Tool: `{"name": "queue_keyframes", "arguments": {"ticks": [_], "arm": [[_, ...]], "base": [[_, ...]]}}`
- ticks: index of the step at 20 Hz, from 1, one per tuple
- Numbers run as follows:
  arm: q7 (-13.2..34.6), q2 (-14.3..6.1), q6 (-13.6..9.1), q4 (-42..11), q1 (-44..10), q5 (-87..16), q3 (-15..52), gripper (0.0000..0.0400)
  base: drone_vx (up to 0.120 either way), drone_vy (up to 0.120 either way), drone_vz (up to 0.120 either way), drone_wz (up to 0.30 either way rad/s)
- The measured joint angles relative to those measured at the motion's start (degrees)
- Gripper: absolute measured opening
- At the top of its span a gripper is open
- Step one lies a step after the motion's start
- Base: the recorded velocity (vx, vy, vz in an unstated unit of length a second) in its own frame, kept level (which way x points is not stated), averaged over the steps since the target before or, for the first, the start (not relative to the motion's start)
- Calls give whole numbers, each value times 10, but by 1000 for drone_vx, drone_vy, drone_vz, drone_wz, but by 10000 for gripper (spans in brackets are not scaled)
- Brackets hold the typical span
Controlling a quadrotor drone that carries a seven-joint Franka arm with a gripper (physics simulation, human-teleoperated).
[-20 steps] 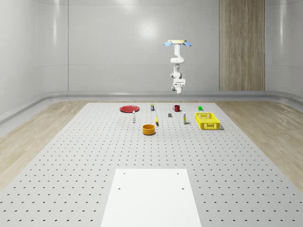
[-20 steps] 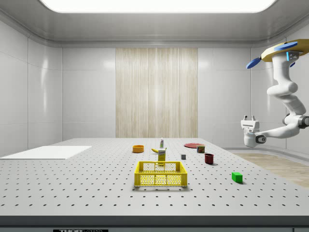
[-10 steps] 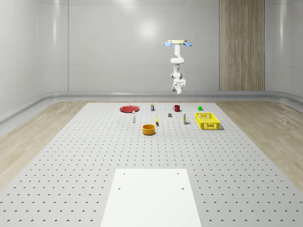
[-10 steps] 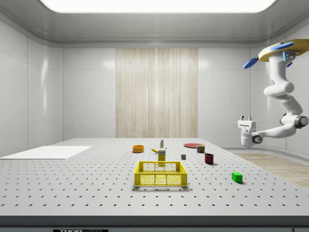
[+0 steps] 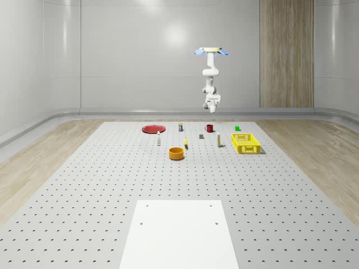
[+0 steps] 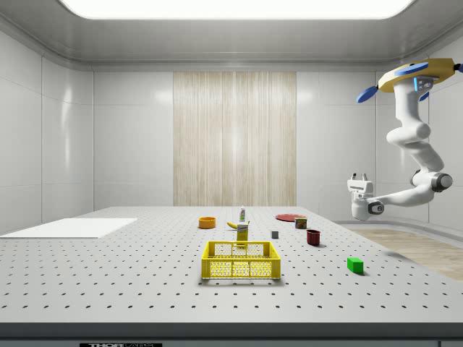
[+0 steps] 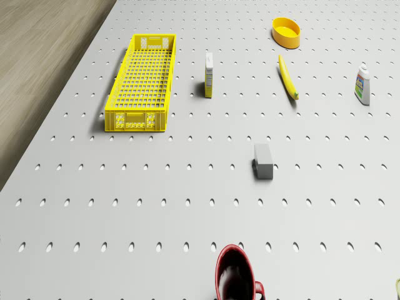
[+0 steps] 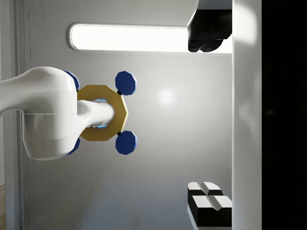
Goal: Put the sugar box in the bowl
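- whole-scene view: your yellow-bodied quadrotor drone with blue rotors (image 5: 211, 51) hovers high over the far end of the grey perforated tabletop (image 5: 112, 185), about above the dark red mug (image 5: 208, 128). the white jointed arm (image 5: 208, 78) hangs beneath it, and the jaws are well clear of everything on the tabletop.
- same view: the small upright yellow-and-white sugar box (image 5: 218, 140) stands on the tabletop between the yellow mesh crate (image 5: 245, 143) and the yellow banana (image 5: 185, 144). the orange round bowl (image 5: 176, 153) sits nearer the camera, apart from the box.
- side view: the drone (image 6: 412, 76) is at the side view's right, with the arm (image 6: 412, 144) bent so the jaws point upward, high above the mug (image 6: 313, 237) and the green cube (image 6: 354, 264). the sugar box (image 6: 242, 233) shows just behind the crate (image 6: 240, 260).
- drone view: you see the sugar box (image 7: 209, 75) upright beside the crate (image 7: 140, 81), well apart from the bowl (image 7: 286, 31). a grey block (image 7: 263, 161) lies between the box and the mug (image 7: 236, 275).
- wrist view: the jaws are spread wide, one dark pad (image 8: 206, 38) far from the other, holding nothing; they look toward the drone (image 8: 100, 112).
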Motion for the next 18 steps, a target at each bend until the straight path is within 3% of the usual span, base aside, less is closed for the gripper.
{"name": "queue_keyframes", "arguments": {"ticks": [11, 18], "arm": [[7, -4, 5, -6, -11, -52, 37, 400], [26, -11, 12, -31, -41, -186, 132, 400]], "base": [[120, 0, 0, 0], [120, 0, 0, 0]]}}
